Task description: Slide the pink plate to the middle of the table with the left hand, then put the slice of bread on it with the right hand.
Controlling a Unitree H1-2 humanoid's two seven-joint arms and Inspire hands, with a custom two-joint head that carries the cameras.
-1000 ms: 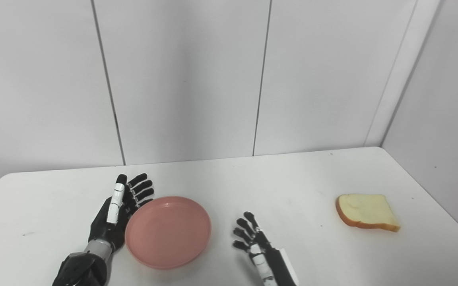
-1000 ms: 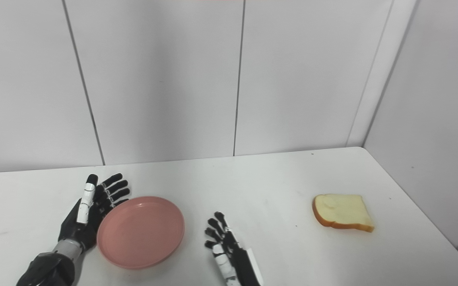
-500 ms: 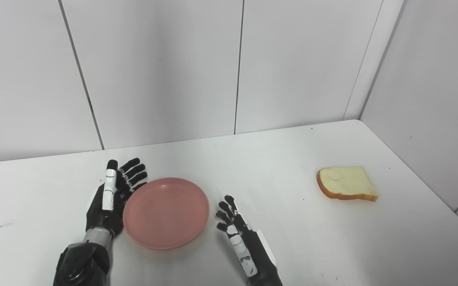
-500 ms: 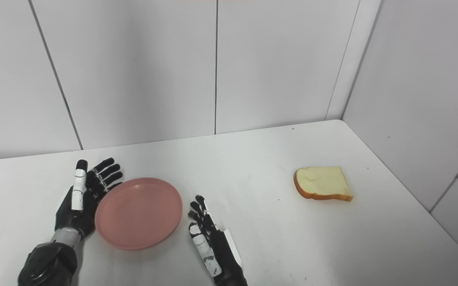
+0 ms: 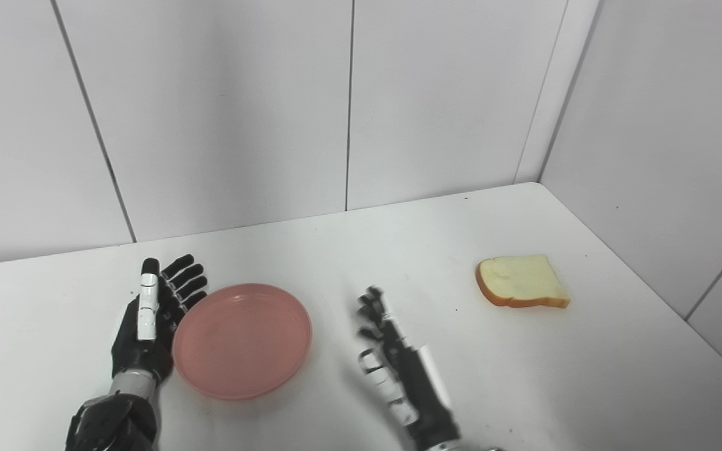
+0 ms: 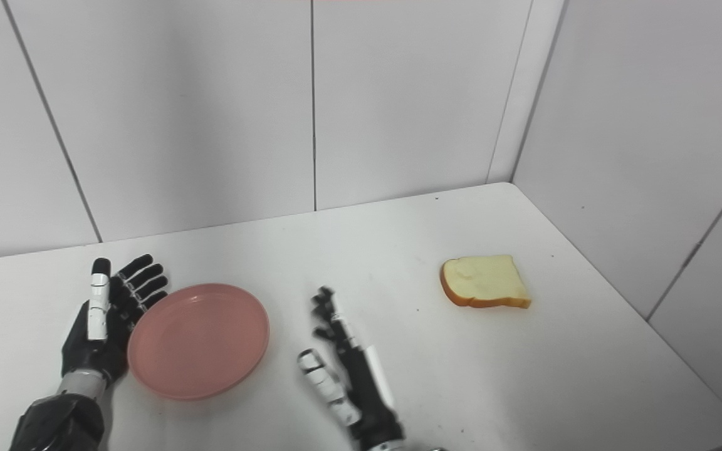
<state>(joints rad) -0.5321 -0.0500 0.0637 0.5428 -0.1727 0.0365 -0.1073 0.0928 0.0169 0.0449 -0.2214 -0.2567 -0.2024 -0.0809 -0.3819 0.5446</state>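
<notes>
1. I work in a bare test booth, more lab than home.
2. Plain white wall panels (image 5: 229,113) with dark seams close in the back and the right side.
3. My white desk (image 5: 461,207) fits into that corner, its top marked by a few small dark specks.
4. I see no furniture, appliances or decoration, only a pink plate (image 5: 242,340) and a slice of bread (image 5: 521,281).

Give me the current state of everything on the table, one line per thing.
Pink plate: empty, flat on the table.
Slice of bread: lying flat near the right edge, untouched.
Left hand: open, against the plate's left rim.
Right hand: open, holding nothing, between plate and bread.
</notes>
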